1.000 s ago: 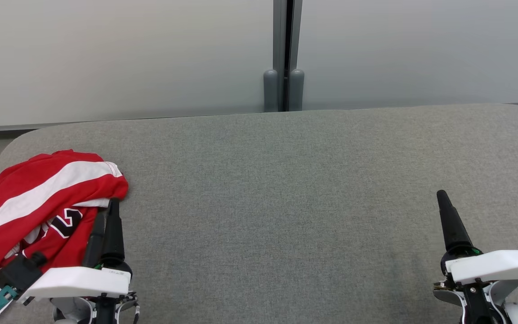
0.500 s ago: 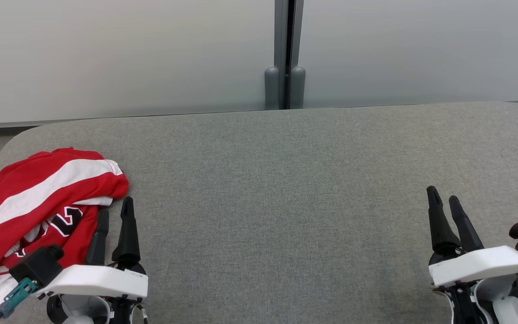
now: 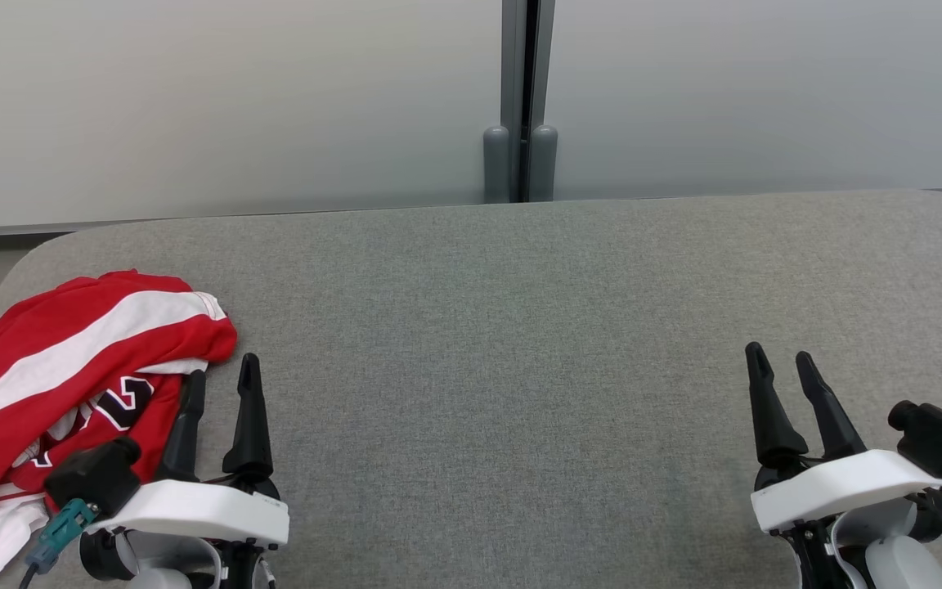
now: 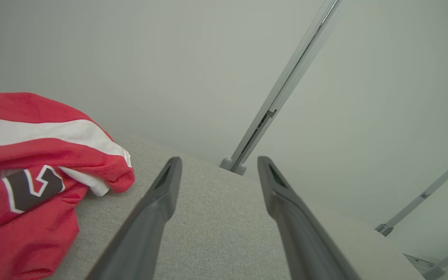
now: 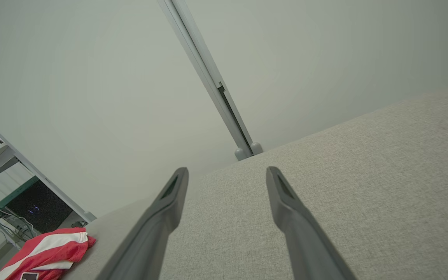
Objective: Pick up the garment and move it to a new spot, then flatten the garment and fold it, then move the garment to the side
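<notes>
Your left gripper (image 3: 221, 368) and right gripper (image 3: 779, 352) each had two long, tapered matte-black fingers (image 3: 250, 417) set in a white plastic shell (image 3: 193, 511), with a boxy black camera (image 3: 95, 476) and teal cable plug (image 3: 62, 525) alongside.

Grey fabric-covered table (image 3: 520, 368), rounded at both far corners, surface plain and even. Behind its far edge stand two pale matte panels (image 3: 193, 106), joined at a grey post (image 3: 527, 74) that ends in two rounded feet (image 3: 520, 164) at the table's edge. In the right wrist view, a dark box (image 5: 39, 208) and loose cables (image 5: 4, 224) sit beyond the table's far left corner.
</notes>
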Tool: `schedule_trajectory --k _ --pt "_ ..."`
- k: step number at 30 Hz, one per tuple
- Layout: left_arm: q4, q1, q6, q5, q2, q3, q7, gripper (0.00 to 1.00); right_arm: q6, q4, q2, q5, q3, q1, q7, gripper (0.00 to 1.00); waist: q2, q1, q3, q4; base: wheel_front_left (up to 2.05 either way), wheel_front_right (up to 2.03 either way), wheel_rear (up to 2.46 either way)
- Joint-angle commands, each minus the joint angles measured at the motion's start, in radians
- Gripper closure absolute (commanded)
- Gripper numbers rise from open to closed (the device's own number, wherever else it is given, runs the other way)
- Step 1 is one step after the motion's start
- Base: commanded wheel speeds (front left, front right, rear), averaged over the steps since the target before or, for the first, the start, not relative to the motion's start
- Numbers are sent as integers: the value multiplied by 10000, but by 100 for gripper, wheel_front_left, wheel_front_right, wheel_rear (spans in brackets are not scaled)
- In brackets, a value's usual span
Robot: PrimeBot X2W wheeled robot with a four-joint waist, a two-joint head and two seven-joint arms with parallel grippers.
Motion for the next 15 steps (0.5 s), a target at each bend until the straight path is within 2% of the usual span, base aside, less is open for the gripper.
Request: schedule_trajectory --k 1,15 --pt "-63 -218 55 280 66 -38 -102 0 40 -26 -127 -240 54 -222 -124 0 0 0 -8 3 0 0 0" --pt "129 -227 198 1397 78 -246 -440 0 43 390 -225 -1359 418 -355 -463 0 0 0 -50 45 0 0 0"
